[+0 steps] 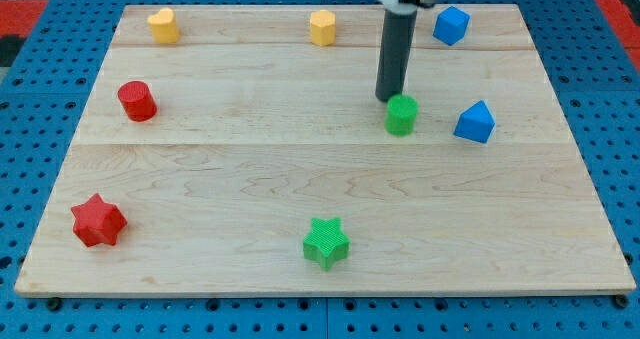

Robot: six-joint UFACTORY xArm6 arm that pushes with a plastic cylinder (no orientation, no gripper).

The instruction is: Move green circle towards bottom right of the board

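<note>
Nearest the view's bottom edge of the wooden board (200,179) stands the green star (326,242); left of it sits the red star (97,220); farther up, the red cylinder (136,100) is at the left, the green circle (402,115) right of centre and the blue block (474,122) just to its right; the green circle stands upright, round, with no long axis or heading to tell; my tip (388,99) touches its upper-left edge, a bare rod with no jaws, holding nothing; farthest are the yellow heart-like block (163,25), yellow hexagon-like block (322,27) and another blue block (451,25).
</note>
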